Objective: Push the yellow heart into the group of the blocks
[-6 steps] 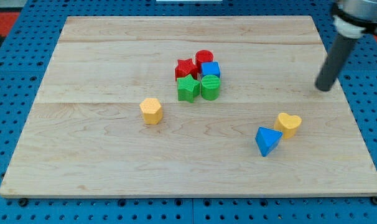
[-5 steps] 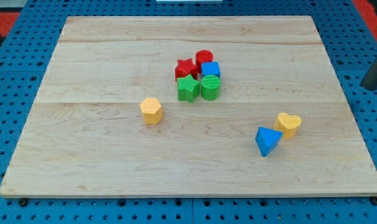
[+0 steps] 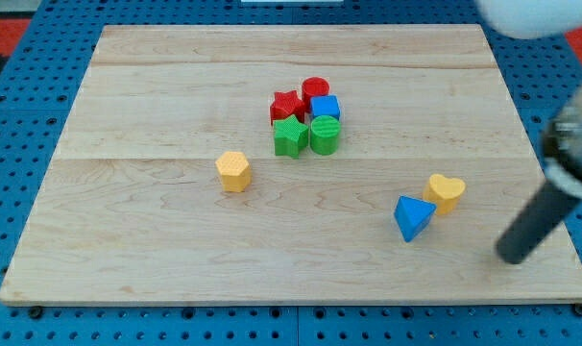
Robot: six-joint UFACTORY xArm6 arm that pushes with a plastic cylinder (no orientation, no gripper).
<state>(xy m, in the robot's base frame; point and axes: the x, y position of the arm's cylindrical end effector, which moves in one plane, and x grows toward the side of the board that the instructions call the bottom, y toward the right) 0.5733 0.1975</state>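
The yellow heart (image 3: pixel 446 191) lies on the wooden board (image 3: pixel 176 250) at the view's lower right. A blue triangle block (image 3: pixel 413 217) touches it on its lower left. The group sits at the board's upper middle: a red star (image 3: pixel 287 105), a red cylinder (image 3: pixel 316 89), a blue cube (image 3: pixel 325 108), a green star (image 3: pixel 290 137) and a green cylinder (image 3: pixel 325 135), packed together. My tip (image 3: pixel 511 258) is on the board to the right of and below the yellow heart, apart from it.
A yellow hexagon block (image 3: pixel 233 171) stands alone left of the middle. The board's right edge (image 3: pixel 550 192) runs close to my tip. A blue pegboard surrounds the board.
My rod moved from the view's upper right, out past the right edge, and is now down at the lower right near the yellow heart. No block has moved.
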